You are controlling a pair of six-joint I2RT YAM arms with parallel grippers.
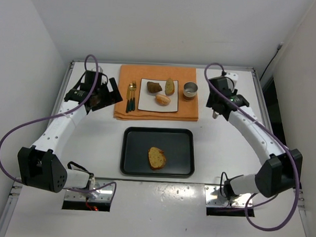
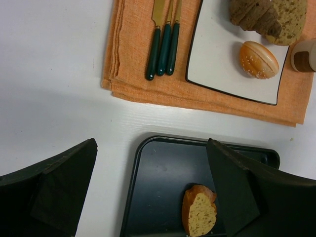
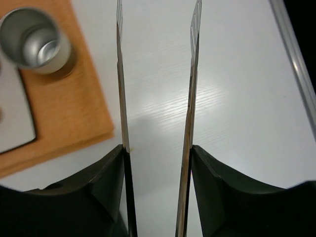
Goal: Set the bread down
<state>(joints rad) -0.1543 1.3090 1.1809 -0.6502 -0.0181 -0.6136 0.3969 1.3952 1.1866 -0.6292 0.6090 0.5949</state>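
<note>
Left gripper and right gripper I see spread apart, empty; bread slice lies on black tray.

We see a white table boxed in by plain white walls at back and sides. A dark gap runs along its right edge, and its top shines softly.

Orange cloth, black tray
</note>
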